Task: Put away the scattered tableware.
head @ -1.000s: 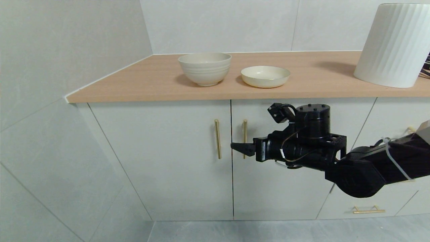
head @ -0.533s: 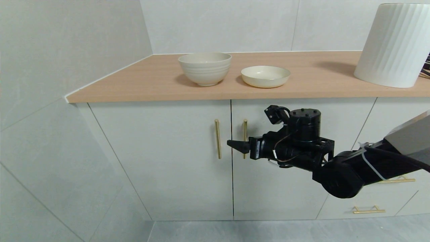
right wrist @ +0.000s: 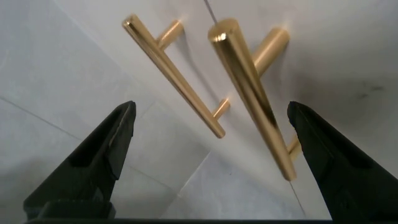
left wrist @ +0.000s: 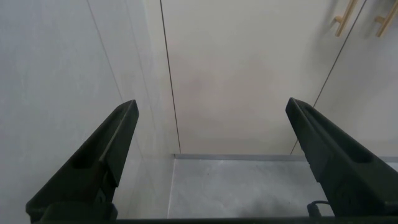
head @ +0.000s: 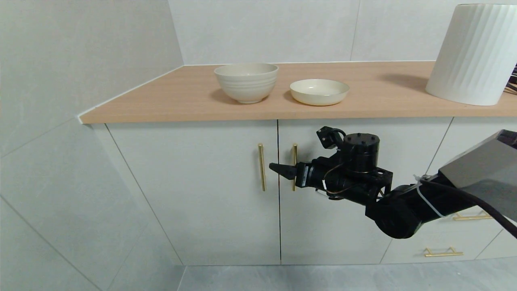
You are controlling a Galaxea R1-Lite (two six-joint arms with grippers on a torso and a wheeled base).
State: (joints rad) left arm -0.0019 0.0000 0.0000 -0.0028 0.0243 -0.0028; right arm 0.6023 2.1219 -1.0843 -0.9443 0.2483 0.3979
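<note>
The right gripper (head: 279,169) is hovering released, jaws spread, just before the two gold door handles (head: 261,167). The left gripper (left wrist: 211,111) is likewise gaping. The bowl (head: 246,82) and shallow dish (head: 319,91) are sitting side by side on the wooden countertop (head: 161,106), the dish on the right.

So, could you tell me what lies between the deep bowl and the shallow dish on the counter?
Nothing: in the head view, only a bare strip of wooden counter separates the deep bowl from the shallow dish.
</note>
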